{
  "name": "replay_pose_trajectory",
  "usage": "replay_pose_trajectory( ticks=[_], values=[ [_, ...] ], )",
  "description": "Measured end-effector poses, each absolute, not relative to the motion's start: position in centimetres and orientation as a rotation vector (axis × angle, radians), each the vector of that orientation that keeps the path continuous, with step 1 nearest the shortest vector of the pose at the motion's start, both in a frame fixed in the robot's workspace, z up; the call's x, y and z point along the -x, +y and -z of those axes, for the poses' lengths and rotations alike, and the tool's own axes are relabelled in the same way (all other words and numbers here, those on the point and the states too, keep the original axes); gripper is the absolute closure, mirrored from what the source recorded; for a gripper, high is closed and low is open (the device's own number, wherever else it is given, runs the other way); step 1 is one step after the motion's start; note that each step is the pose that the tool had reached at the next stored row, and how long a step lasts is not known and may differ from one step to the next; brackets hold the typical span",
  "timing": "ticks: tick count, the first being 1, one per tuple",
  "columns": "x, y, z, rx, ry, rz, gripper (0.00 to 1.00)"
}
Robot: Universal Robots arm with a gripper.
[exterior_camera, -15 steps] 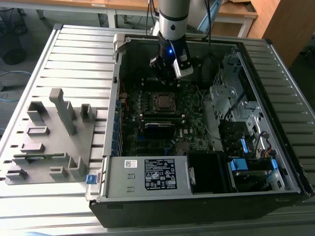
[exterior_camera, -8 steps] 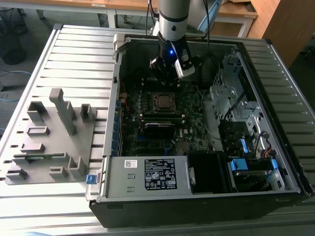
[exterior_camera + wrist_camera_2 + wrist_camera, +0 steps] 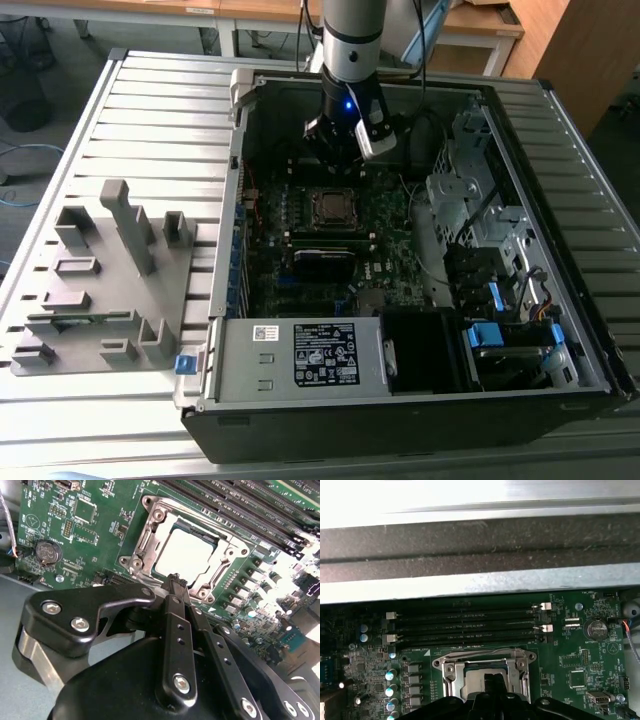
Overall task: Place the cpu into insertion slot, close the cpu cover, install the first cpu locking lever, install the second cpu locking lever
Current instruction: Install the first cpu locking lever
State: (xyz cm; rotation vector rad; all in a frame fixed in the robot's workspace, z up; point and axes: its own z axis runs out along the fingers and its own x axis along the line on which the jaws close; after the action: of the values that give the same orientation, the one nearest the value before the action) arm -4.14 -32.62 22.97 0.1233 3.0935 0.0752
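I see the open computer case (image 3: pixel 560 330) and its green circuit board (image 3: pixel 100 545). The cpu cover (image 3: pixel 150 530) lies closed over the cpu (image 3: pixel 187 552) mid-board. My gripper (image 3: pixel 175 580), fingers pinched together and empty, hovers at the cover's edge.

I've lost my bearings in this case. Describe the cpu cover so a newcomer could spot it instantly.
Start at the open computer case and find the green circuit board on its floor. Just beyond the gripper sits the cpu cover: a square silvery frame around a pale chip, unlike the long narrow black slots alongside.
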Motion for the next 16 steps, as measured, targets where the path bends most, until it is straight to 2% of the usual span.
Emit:
replay_pose_trajectory(
  ticks=[16],
  values=[
    [4.1,-34.4,-23.0,-0.123,3.094,-0.074,0.89]
  ],
)
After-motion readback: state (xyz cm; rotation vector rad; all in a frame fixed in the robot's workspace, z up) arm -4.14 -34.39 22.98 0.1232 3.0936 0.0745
